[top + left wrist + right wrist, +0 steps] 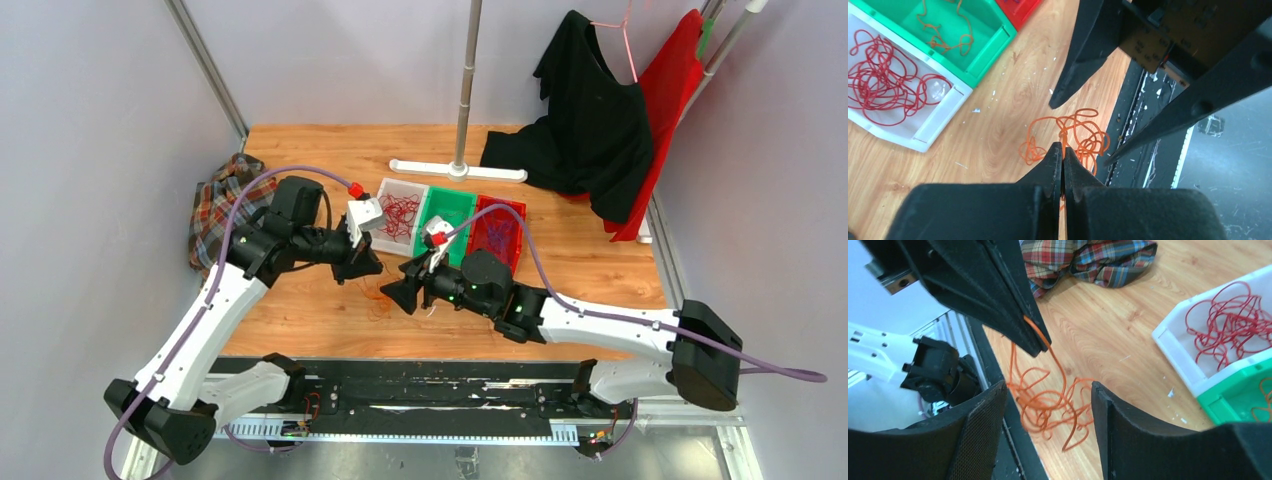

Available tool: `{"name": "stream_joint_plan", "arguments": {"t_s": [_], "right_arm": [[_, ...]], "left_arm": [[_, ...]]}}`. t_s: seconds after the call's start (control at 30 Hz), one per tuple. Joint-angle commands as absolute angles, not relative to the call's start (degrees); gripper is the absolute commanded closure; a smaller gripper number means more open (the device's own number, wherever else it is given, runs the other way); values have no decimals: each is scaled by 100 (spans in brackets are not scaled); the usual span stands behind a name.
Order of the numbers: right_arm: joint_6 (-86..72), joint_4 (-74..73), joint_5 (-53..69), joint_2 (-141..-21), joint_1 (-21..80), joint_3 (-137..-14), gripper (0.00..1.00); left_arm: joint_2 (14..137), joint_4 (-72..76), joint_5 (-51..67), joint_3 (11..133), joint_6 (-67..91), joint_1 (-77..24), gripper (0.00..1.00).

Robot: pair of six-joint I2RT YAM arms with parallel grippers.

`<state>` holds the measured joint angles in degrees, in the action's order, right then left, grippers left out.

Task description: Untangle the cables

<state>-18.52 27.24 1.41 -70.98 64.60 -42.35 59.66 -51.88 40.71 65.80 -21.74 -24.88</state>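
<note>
A clump of thin orange cables (1075,137) sits by the table's near edge, over the wood and the black rail. My left gripper (1063,149) is shut on one orange strand that runs up from the clump (1048,407) to its tips (1035,335). My right gripper (1048,400) is open, one finger on each side of the clump and touching nothing. From above, the left gripper (368,268) and the right gripper (392,293) stand close together, tip to tip. More red cables (885,80) lie in the white bin, and orange ones (945,30) lie in the green bin.
Three bins stand side by side behind the grippers: white (384,240), green (460,203), red (497,232). A plaid cloth (218,205) lies at the left wall. A stand's white base (457,170) and hanging black and red garments (600,120) fill the back right.
</note>
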Motion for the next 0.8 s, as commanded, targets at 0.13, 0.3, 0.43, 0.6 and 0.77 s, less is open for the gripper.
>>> {"name": "stream_joint_plan", "arguments": {"t_s": [0.13,0.3,0.43,0.6,0.77], "right_arm": [[-1130,2952,-1298,-7710,6791,-4902,38],[-946,3186,-1722,-8059,6812,-4852,39],[-982,3784,-1865,-8337,6812,-4422,44],[-1308,4738,-1928,-8665,6731,-3718,47],[-1583,5035,-1912,-8793,6681,-3412,58]], "left_arm": [[5571,-5100,4270,6932,-1717,-2479,99],[5589,-5507,4601,7155,-1721,-2479,100],[5605,-5672,4717,7528,-1633,-2479,100],[5599,-5843,4906,7928,-1436,-2479,100],[5581,-6250,4787,8292,-1615,-2479,99]]}}
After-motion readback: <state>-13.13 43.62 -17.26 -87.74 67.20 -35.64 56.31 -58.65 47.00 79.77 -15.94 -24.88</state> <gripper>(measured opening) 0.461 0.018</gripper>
